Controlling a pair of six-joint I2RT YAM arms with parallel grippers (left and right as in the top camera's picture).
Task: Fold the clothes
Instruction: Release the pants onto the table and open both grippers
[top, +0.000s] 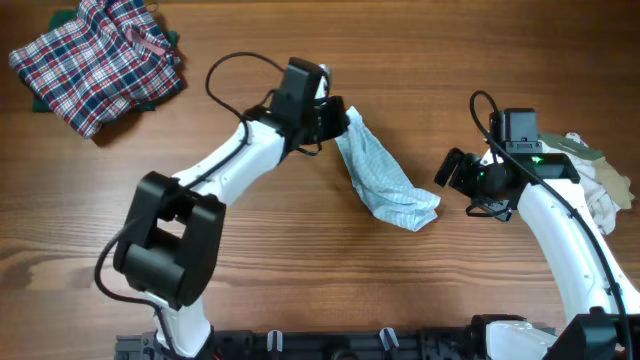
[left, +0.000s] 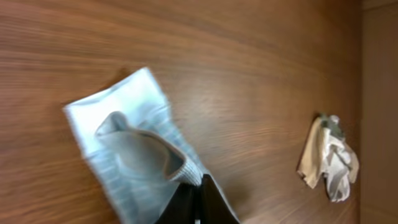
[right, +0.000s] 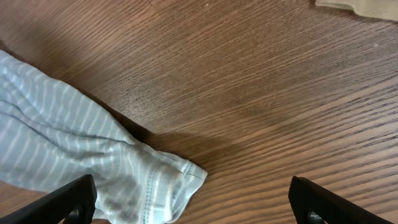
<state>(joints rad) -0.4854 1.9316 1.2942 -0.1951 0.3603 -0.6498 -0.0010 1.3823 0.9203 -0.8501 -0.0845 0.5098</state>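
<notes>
Pale-blue garment (top: 388, 185), clamped in left claw (top: 343, 122) — right claw (right: 193, 202) spread wide

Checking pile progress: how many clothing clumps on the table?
3: plaid heap far-left corner; striped garment mid-table, in left gripper; beige-white heap at right edge. Heaps may hide more.

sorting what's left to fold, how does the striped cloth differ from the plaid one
The striped cloth is pale blue-white; the plaid cloth is red, white and blue. The striped cloth is pinched at one end by the left gripper and stretched into a long strip; the plaid cloth lies untouched in a wide heap at the far left. Both are unfolded.
</notes>
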